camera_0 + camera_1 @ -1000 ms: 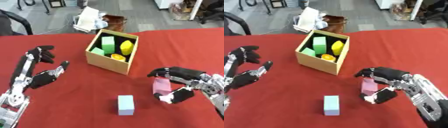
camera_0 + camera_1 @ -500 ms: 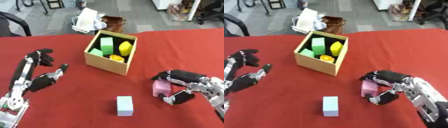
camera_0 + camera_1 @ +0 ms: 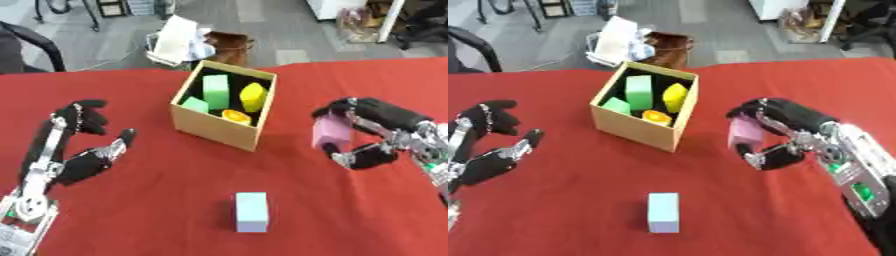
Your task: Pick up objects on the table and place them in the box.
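The right hand (image 3: pixel 776 137) was curled around a pink block (image 3: pixel 745 133), holding it above the red tabletop (image 3: pixel 157 200) to the right of the box (image 3: pixel 226 111). The box held green, yellow and orange pieces. A pale blue block (image 3: pixel 251 212) lay on the tabletop nearer the camera. The left hand (image 3: pixel 74 155) rested with its fingers spread apart, holding nothing.

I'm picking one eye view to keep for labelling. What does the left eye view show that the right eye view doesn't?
Only the left eye view shows the left hand whole, with its forearm. Only the right eye view shows the right hand with more of its silver forearm. Both show the pink block in that hand, the box and the pale blue block.
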Available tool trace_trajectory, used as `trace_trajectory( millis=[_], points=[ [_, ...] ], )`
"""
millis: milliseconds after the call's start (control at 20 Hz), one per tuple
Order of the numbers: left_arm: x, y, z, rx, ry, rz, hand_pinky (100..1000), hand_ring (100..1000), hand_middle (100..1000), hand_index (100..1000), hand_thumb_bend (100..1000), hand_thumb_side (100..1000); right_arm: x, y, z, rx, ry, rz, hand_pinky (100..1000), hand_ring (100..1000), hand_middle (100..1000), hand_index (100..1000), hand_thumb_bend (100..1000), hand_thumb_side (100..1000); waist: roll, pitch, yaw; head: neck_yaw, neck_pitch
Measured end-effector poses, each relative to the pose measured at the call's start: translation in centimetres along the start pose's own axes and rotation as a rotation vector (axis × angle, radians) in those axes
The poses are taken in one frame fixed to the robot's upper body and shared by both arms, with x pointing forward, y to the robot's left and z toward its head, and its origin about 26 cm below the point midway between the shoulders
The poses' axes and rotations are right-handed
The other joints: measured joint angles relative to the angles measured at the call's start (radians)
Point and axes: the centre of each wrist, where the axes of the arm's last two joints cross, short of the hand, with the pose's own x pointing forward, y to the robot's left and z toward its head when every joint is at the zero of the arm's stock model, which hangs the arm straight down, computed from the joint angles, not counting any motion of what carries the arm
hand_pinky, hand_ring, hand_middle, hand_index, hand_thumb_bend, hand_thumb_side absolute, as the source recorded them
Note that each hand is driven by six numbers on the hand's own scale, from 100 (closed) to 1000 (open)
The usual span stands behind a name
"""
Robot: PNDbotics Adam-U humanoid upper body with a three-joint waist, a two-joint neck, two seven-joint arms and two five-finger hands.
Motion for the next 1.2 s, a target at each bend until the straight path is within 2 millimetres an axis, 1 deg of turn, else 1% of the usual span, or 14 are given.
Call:
trace_trajectory(
  millis=[150,300,450,600,700,750,800,850,950,1050,1200],
  points=[
    [0.4,-0.7,-0.2,-0.015,-0.017,0.027,650,524,517,777,529,364,-1.0,-1.7,-0.8,-0.026,0.034,0.010,740,605,586,867,101,100,0.000,0.000,0.045,-0.026,-0.006],
    [1.0,-1.7,-0.4,-0.039,-0.042,0.068,649,522,515,776,528,363,-2.3,-2.3,-2.0,-0.045,0.095,0.004,739,610,592,868,100,105,-0.003,0.000,0.094,-0.055,-0.007],
    [1.7,-2.5,-0.8,-0.049,-0.066,0.104,647,520,512,774,526,359,-3.3,-1.8,-3.5,-0.057,0.154,-0.013,741,620,605,872,100,128,-0.004,0.000,0.129,-0.077,-0.007],
    [2.1,-3.0,-1.0,-0.053,-0.081,0.131,645,517,508,772,526,358,-3.8,-0.3,-5.1,-0.048,0.191,-0.019,751,647,635,889,100,157,-0.004,0.000,0.153,-0.098,-0.010],
    [2.2,-3.3,-0.9,-0.057,-0.083,0.144,643,515,506,771,525,357,-3.7,0.8,-6.0,-0.037,0.209,-0.009,768,712,724,918,123,224,-0.004,0.000,0.166,-0.113,-0.013],
    [2.3,-3.5,-0.9,-0.060,-0.084,0.152,642,513,504,770,524,357,-3.6,1.2,-6.4,-0.036,0.219,-0.001,785,751,775,935,158,276,-0.004,0.000,0.171,-0.120,-0.015],
    [2.3,-3.6,-0.9,-0.061,-0.084,0.158,642,513,503,770,524,357,-3.6,1.4,-6.7,-0.037,0.231,0.011,796,768,801,943,178,305,-0.004,0.000,0.174,-0.126,-0.015],
    [2.4,-3.7,-0.9,-0.063,-0.085,0.165,641,511,502,770,524,357,-3.6,1.8,-7.0,-0.037,0.244,0.021,818,801,846,954,222,390,-0.004,0.000,0.179,-0.132,-0.016],
    [2.4,-4.0,-0.8,-0.066,-0.086,0.177,641,511,501,771,520,360,-3.2,2.6,-7.6,-0.043,0.261,0.040,849,842,900,963,275,499,-0.004,0.000,0.184,-0.141,-0.016],
    [2.5,-4.1,-0.8,-0.068,-0.087,0.185,641,510,500,771,517,361,-2.9,2.7,-7.9,-0.063,0.266,0.064,859,858,918,964,293,528,-0.004,0.000,0.184,-0.146,-0.016],
    [2.5,-4.2,-0.8,-0.070,-0.089,0.188,640,510,500,771,515,361,-2.6,2.2,-8.2,-0.096,0.248,0.090,865,866,929,964,301,531,-0.011,0.000,0.178,-0.146,-0.016]
  ],
)
